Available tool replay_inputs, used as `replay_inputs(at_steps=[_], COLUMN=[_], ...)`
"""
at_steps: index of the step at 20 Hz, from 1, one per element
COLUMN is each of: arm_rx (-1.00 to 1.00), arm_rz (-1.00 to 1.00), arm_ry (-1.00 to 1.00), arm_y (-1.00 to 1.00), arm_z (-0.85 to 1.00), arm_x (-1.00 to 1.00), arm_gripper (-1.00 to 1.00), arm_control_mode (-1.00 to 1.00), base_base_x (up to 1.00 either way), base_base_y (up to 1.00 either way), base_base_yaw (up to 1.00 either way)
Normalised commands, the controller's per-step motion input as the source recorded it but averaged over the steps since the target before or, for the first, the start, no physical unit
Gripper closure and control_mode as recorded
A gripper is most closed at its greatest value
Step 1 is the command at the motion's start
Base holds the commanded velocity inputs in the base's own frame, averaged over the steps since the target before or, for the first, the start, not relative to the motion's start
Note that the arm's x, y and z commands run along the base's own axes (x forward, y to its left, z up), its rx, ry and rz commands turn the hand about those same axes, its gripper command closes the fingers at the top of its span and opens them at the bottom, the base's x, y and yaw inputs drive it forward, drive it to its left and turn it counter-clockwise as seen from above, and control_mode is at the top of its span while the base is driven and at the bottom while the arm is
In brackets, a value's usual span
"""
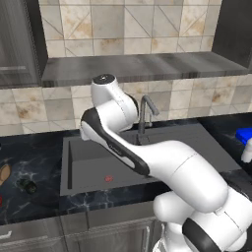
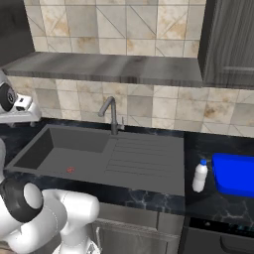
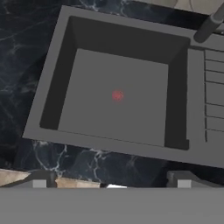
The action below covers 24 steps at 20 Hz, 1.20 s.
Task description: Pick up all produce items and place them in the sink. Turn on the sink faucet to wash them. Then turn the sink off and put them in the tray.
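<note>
The dark grey sink (image 1: pixel 88 162) (image 2: pixel 59 149) (image 3: pixel 65 87) has a red drain mark (image 3: pixel 117 95) on its bare floor and a ribbed drainboard (image 2: pixel 144 156) on its right. Its faucet (image 1: pixel 145 112) (image 2: pixel 112 113) stands behind the basin, no water running. One produce item, a dark green-black oval (image 1: pixel 28 186), lies on the counter left of the sink. A sliver of red (image 1: pixel 1 200) shows at the left edge below it. The blue tray (image 2: pixel 234 173) (image 1: pixel 244 134) sits on the counter at the far right. My gripper (image 3: pixel 111 181) hangs open above the basin's front edge, nothing between its fingertips (image 3: pixel 41 180).
A tan-brown oblong item (image 1: pixel 4 173) lies beside the green oval. A white bottle (image 2: pixel 200 176) stands between the drainboard and the tray. A grey shelf (image 1: pixel 138 66) runs along the tiled wall above the faucet. The counter is dark marble (image 3: pixel 26 35).
</note>
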Motion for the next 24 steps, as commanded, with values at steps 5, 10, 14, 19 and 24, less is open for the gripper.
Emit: replay_inputs(at_steps=[5, 10, 14, 19, 24], arm_rx=[0.0, 0.0, 0.0, 0.0, 0.0], arm_rz=[0.02, 0.04, 0.13, 0.14, 0.17], arm_ry=[0.0, 0.01, 0.02, 0.0, 0.0], arm_y=[0.67, 0.59, 0.3, 0.4, 0.53], arm_z=[-0.13, -0.21, -0.25, -0.3, -0.31], arm_x=[0.0, -0.03, -0.19, -0.07, 0.0], arm_gripper=[-1.0, -1.0, -1.0, -1.0, -1.0], arm_control_mode=[-1.0, -1.0, -1.0, -1.0, -1.0], base_base_x=[0.0, 0.0, 0.0, 0.0, 0.0], base_base_y=[0.0, 0.0, 0.0, 0.0, 0.0], base_base_yaw=[0.0, 0.0, 0.0, 0.0, 0.0])
